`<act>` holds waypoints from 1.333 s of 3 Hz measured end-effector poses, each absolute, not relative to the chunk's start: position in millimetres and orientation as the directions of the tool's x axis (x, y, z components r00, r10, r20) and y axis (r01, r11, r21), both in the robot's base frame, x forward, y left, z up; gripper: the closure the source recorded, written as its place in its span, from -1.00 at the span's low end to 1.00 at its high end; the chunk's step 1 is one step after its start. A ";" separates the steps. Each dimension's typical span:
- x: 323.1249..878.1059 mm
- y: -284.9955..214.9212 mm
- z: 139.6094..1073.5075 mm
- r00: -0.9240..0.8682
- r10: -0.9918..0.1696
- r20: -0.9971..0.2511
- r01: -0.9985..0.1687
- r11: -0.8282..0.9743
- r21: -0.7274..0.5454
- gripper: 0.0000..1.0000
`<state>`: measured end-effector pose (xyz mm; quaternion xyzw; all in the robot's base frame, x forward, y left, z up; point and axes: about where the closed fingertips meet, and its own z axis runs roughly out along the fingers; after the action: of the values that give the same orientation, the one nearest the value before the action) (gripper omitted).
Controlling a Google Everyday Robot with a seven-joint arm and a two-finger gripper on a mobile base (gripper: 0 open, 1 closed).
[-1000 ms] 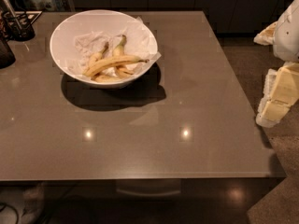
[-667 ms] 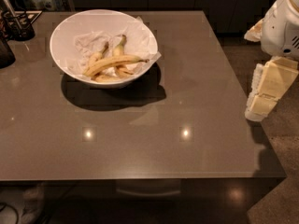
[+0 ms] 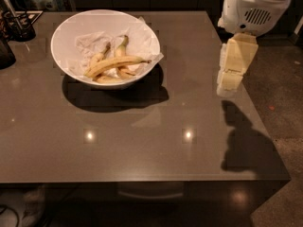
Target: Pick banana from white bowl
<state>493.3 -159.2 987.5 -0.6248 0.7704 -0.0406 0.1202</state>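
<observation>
While gripper (image 3: 229,85) hangs right of white bowl (image 3: 64,37) | banana (image 3: 116,63) long, yellow

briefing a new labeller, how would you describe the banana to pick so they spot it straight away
On the brown table, left of the end effector hanging over its right edge, sits a white bowl. The banana lies across the bowl's middle, stem tip pointing right; it is the longest, among the shorter bananas.

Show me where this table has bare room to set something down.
Bare: the front half of the table, up to the near edge, and the strip between the white bowl and the claw at the right edge. Crowded: the back left, with the bowl and a dark holder.
</observation>
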 end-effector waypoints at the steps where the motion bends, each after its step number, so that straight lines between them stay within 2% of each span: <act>1: 524.9 -127.5 988.1 -0.134 -0.978 -0.157 -0.962 0.167 -0.218 -1.00; 2: 539.0 -114.7 984.4 -0.142 -0.974 -0.174 -0.956 0.180 -0.231 -1.00; 3: 565.1 -84.8 988.0 -0.111 -0.985 -0.130 -0.956 0.141 -0.255 -1.00; 4: 598.7 -33.4 987.8 -0.028 -0.997 -0.066 -0.957 0.046 -0.286 -1.00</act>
<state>598.7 -33.4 987.8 -0.6860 0.7123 -0.0811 0.1242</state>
